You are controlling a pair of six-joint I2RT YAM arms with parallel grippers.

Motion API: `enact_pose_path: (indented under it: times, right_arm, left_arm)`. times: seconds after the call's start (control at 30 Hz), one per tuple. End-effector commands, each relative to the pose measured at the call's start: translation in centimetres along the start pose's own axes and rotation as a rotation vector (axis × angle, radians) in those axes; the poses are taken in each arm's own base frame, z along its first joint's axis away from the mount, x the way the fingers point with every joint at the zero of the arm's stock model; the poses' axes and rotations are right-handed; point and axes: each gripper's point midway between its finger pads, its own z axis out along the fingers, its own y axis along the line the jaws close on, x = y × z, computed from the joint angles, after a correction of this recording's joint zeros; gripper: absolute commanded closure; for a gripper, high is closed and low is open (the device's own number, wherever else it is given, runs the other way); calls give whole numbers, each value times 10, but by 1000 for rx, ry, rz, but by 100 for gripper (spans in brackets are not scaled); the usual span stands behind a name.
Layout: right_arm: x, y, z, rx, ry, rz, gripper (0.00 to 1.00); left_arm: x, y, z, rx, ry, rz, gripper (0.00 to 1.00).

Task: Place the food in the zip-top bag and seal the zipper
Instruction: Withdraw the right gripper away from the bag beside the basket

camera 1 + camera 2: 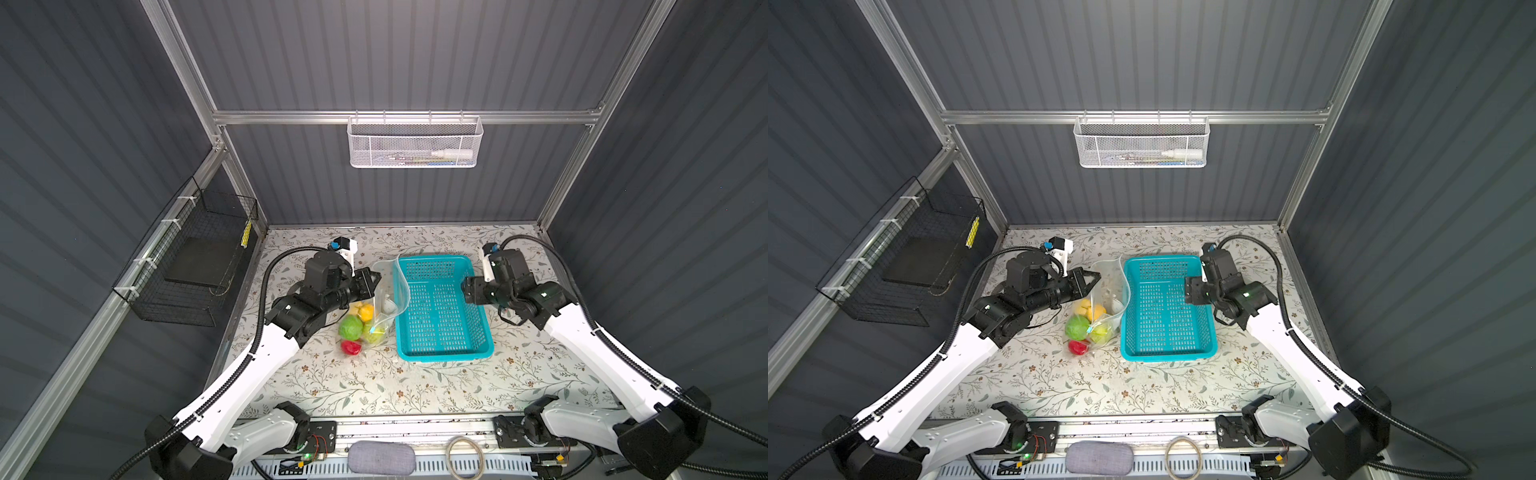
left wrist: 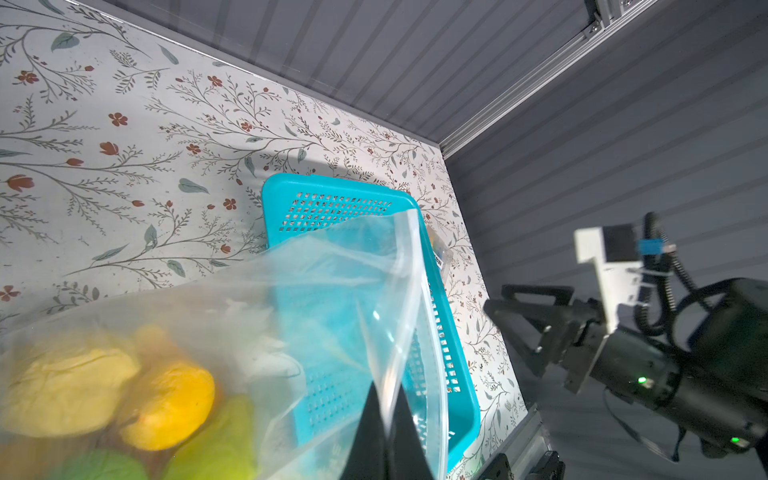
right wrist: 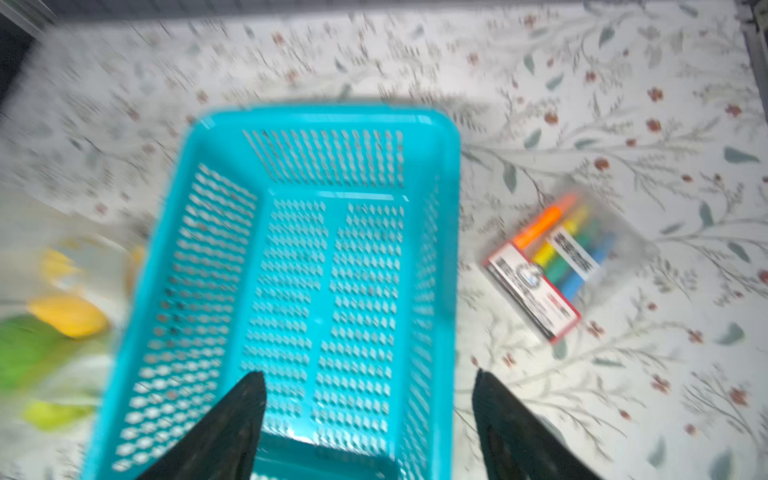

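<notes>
The clear zip-top bag [image 1: 384, 270] [image 1: 1111, 274] [image 2: 332, 270] stands left of the teal basket, its mouth lifted and bowed over the basket's left rim. My left gripper [image 1: 376, 277] [image 2: 388, 399] is shut on the edge of that mouth. Inside the bag lies the food [image 1: 351, 328] [image 1: 1077, 327] [image 2: 166, 403]: yellow, orange, green and red pieces. A light-blue slider [image 1: 376, 331] shows among them. My right gripper [image 1: 465, 286] [image 3: 370, 374] is open and holds nothing. Both of its fingers are above the basket's right wall.
The teal perforated basket [image 1: 436, 259] [image 3: 324, 114] has nothing in it. A packet of coloured crayons [image 3: 552, 266] lies on the floral table beside it. A white mesh basket [image 1: 415, 141] hangs on the back wall and a black wire basket [image 1: 195, 257] on the left wall.
</notes>
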Motion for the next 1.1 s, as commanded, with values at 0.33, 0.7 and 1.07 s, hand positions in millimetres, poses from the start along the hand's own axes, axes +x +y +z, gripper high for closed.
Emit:
enact_pose_path:
  times: [0.33,0.7,1.07]
  right_arm:
    - [87,-30,49,43,276,28,57]
    - [46,-27,64,2,193,36,84]
    - [-29,-45,104,-42,134,103,85]
  left_arm:
    - [-4,-7,12,27,7,4,100]
    - [-8,-8,5,20,-16,-5,100]
    - [-7,-4,-11,-4,-37,4,100]
